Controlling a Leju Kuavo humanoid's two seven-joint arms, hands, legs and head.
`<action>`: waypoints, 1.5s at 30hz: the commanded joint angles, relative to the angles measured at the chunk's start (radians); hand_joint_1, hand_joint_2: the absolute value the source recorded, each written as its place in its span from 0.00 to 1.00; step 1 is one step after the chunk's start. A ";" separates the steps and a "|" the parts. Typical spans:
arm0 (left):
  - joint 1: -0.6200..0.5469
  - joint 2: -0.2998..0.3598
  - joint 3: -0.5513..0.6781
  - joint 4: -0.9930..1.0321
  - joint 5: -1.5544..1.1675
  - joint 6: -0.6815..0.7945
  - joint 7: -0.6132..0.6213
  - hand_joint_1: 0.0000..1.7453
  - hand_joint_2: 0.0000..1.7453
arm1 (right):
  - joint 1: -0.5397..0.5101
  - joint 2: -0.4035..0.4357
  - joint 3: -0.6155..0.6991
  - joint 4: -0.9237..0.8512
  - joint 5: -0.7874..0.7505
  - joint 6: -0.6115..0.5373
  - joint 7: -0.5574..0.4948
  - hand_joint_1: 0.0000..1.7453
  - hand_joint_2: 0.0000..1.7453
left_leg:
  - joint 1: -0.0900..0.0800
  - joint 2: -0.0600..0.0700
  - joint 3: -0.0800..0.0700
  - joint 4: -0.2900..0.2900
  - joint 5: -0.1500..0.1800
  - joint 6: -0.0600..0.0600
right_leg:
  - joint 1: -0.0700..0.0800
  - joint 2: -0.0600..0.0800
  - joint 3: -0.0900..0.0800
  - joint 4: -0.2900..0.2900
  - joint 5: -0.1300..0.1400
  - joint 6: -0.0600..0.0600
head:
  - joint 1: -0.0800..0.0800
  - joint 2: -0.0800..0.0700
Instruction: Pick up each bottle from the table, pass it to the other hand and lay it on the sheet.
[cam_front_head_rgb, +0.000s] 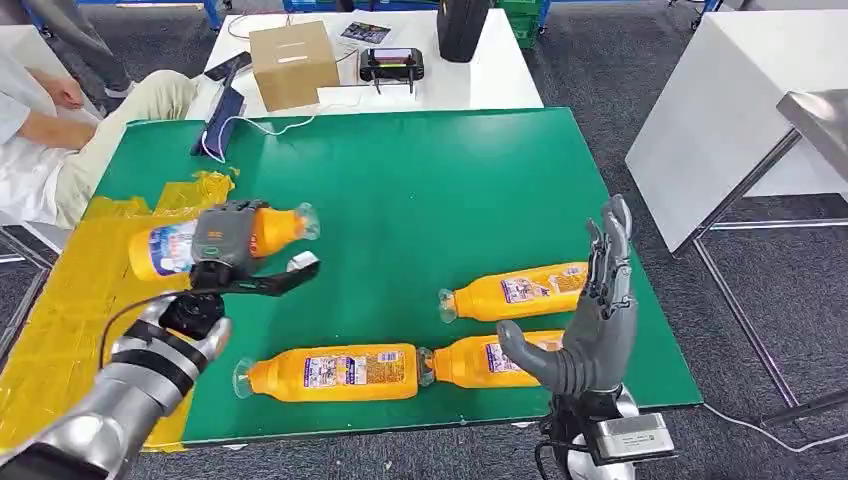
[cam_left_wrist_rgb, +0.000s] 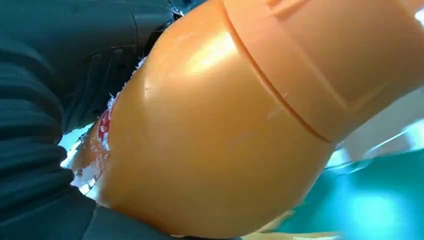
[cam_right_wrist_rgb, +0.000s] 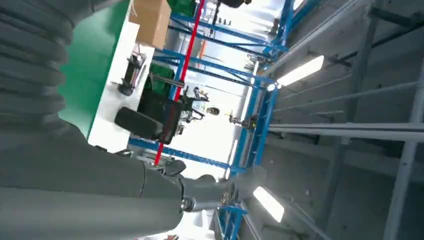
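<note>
My left hand (cam_front_head_rgb: 225, 248) grips an orange bottle (cam_front_head_rgb: 272, 228) around its middle. The bottle lies level, cap to the right, above the edge where the yellow sheet (cam_front_head_rgb: 70, 300) meets the green table cover (cam_front_head_rgb: 430, 180). Up close in the left wrist view, the bottle (cam_left_wrist_rgb: 210, 140) presses against my left hand (cam_left_wrist_rgb: 40, 125). Three more orange bottles lie on the green cover: one at the right (cam_front_head_rgb: 520, 290), one at the front (cam_front_head_rgb: 335, 372), and one (cam_front_head_rgb: 480, 360) partly behind my right hand (cam_front_head_rgb: 590, 320). That hand stands upright and open, fingers straight, holding nothing. My right hand (cam_right_wrist_rgb: 75, 175) points up toward the ceiling.
A cardboard box (cam_front_head_rgb: 292, 62), a black controller (cam_front_head_rgb: 392, 65) and a propped tablet (cam_front_head_rgb: 222, 120) stand at the back. A person (cam_front_head_rgb: 40, 130) sits at the far left beside the sheet. A white table (cam_front_head_rgb: 730, 110) stands to the right.
</note>
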 joint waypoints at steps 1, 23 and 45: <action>-0.249 0.177 -0.026 0.448 -0.001 -0.060 -0.028 1.00 1.00 | -0.032 0.013 -0.005 0.157 -0.050 0.007 -0.010 0.00 1.00 | 0.003 0.004 0.002 0.000 -0.001 -0.002 | 0.002 0.010 0.000 0.000 0.000 -0.002 | 0.000 0.000; -0.059 -0.025 0.186 0.414 0.194 -0.029 -0.252 1.00 1.00 | -0.056 0.006 -0.010 0.193 0.010 0.000 0.047 0.00 1.00 | 0.002 -0.006 0.001 0.000 -0.001 -0.002 | 0.001 0.004 0.001 -0.001 -0.002 -0.002 | 0.000 0.000; -0.025 -0.022 0.180 0.436 0.169 -0.002 -0.200 0.00 1.00 | -0.073 0.000 0.005 0.218 0.025 0.009 0.070 0.00 1.00 | 0.003 -0.005 0.003 0.000 -0.001 -0.002 | 0.001 0.007 0.003 -0.001 -0.002 -0.002 | 0.000 0.000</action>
